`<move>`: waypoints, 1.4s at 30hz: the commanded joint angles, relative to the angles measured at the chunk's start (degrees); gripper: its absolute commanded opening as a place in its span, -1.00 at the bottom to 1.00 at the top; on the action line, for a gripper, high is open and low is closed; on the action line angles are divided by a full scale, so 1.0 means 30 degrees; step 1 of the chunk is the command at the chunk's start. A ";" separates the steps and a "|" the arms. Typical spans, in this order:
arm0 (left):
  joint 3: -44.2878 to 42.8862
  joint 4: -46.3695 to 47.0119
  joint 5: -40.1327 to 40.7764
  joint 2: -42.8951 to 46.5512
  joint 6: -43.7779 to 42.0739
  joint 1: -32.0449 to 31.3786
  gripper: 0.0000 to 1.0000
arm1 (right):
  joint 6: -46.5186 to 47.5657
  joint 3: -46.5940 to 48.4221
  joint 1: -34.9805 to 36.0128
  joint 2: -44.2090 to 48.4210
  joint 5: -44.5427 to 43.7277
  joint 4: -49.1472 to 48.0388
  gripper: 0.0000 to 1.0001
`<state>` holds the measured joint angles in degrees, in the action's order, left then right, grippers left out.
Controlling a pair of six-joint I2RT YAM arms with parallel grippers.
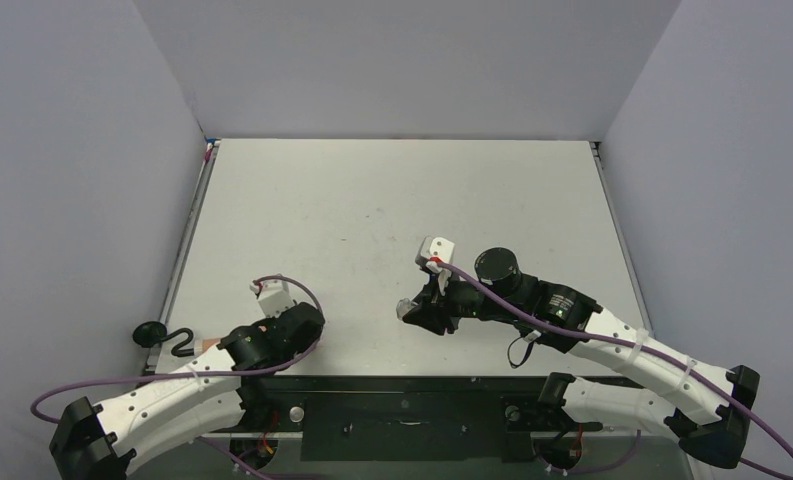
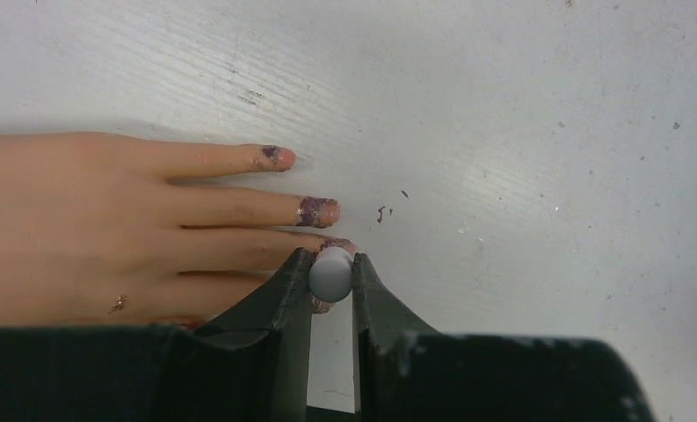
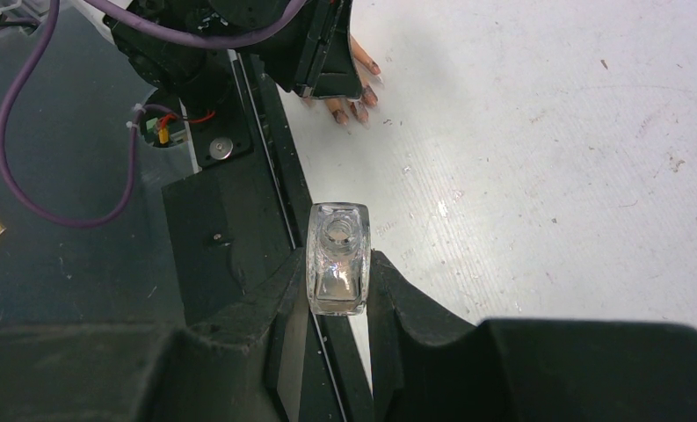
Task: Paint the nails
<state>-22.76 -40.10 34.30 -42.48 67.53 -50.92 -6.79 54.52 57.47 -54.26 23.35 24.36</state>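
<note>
Left fingers (image 2: 279, 303) pinch one cap (image 2: 330, 273), right fingers (image 3: 397, 308) one bottle (image 3: 337, 264).

Even overhead light, soft shadows, blurred foregrounds.

Lab: scuffed white table (image 1: 372, 200), blank grey enclosure walls (image 1: 72, 200)

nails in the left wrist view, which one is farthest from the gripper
The topmost nail; the others sit lower, nearer the left gripper holding the white cap.
</note>
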 commanded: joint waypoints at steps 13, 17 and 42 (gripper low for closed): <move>0.0305 0.1519 0.0159 -0.0666 0.0138 0.0038 -1.00 | -0.0228 -0.0231 0.0087 0.0218 0.0045 -0.1191 -1.00; 0.0457 0.2074 -0.0144 -0.0919 -0.0042 0.0038 -1.00 | -0.0204 -0.0249 0.0072 0.0209 0.0023 -0.1232 -1.00; 0.0890 0.1652 -0.0434 0.0210 0.0321 0.0014 -1.00 | -0.0301 -0.0386 0.0084 0.0068 0.0166 -0.1563 -1.00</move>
<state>-20.01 -33.41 32.71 -44.03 67.33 -50.92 -6.98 53.39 57.47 -54.26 23.38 23.18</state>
